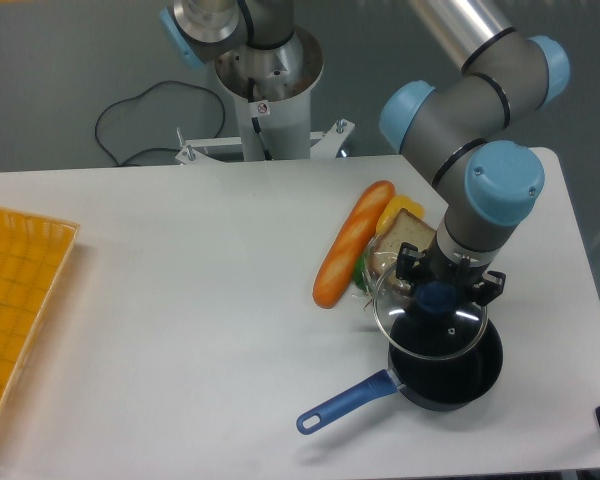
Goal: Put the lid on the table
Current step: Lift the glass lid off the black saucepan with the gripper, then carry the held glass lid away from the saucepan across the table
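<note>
At lower right, the hand (442, 290) pinches the blue knob of the glass lid (430, 322), which looks rigid, slick and breakable, above the saucepan (450, 375).

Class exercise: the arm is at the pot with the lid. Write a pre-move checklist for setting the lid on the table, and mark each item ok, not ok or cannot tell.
1. Tool on the lid knob: ok, it sits right at the knob.
2. Grip firm: cannot tell, fingers hidden.
3. Lid lifted off the saucepan: ok, it looks tilted above the rim.
4. Bare table to the left: ok.
5. Toy bread and sandwich close by: not ok for that direction.
</note>
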